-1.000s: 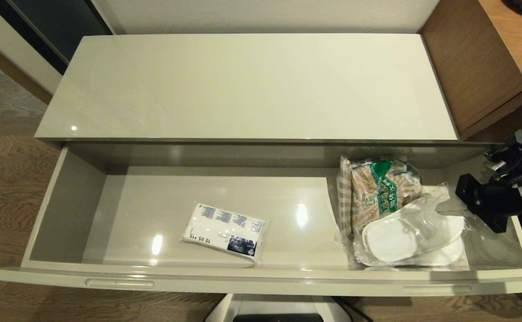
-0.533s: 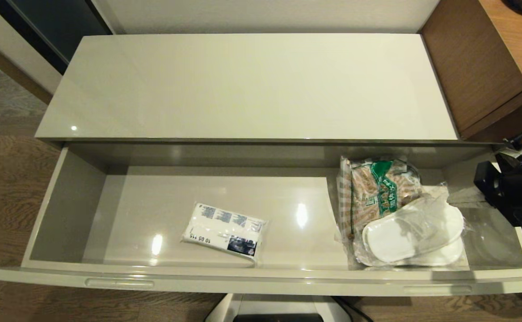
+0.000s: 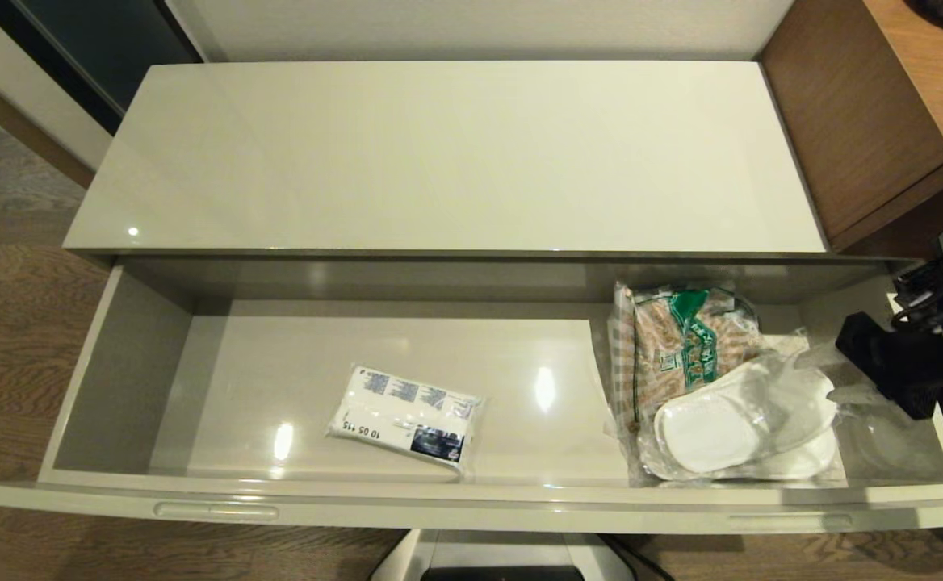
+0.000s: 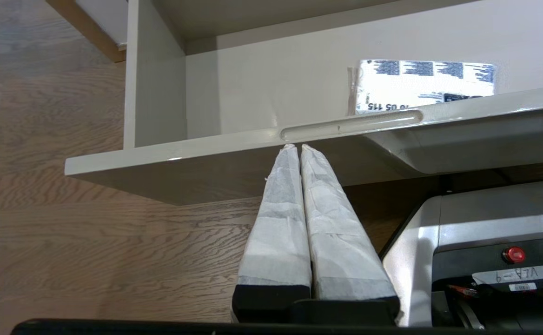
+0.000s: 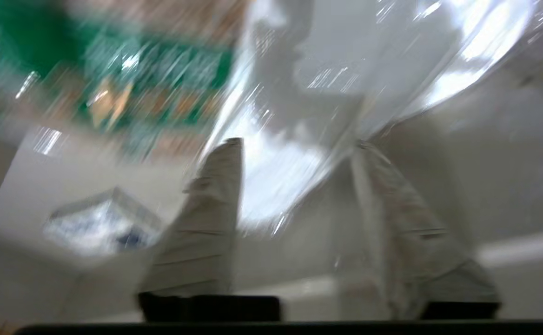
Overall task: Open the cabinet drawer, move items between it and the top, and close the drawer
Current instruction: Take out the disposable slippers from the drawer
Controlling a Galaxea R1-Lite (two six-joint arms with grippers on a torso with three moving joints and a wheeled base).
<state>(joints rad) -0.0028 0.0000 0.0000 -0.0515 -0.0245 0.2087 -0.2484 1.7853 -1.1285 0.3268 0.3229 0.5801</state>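
- We see the cabinet drawer (image 3: 471, 504) pulled fully open; that step is done.
- The slippers (image 3: 742, 428) and tissue pack (image 3: 405, 415) lie inside; the top (image 3: 439, 161) carries nothing.
- Our right gripper (image 5: 294, 144) spreads its fingers around the slippers' wrap, gripping nothing.
- Our left gripper (image 4: 298, 146) hangs closed, empty, below the drawer front.
- Left, we judge: moving items, closing.

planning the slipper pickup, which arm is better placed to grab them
Right. The right gripper is already inside the cabinet drawer with its fingers spread at the slippers, against their plastic wrap. The left gripper is shut, parked below the drawer's front, far from them.
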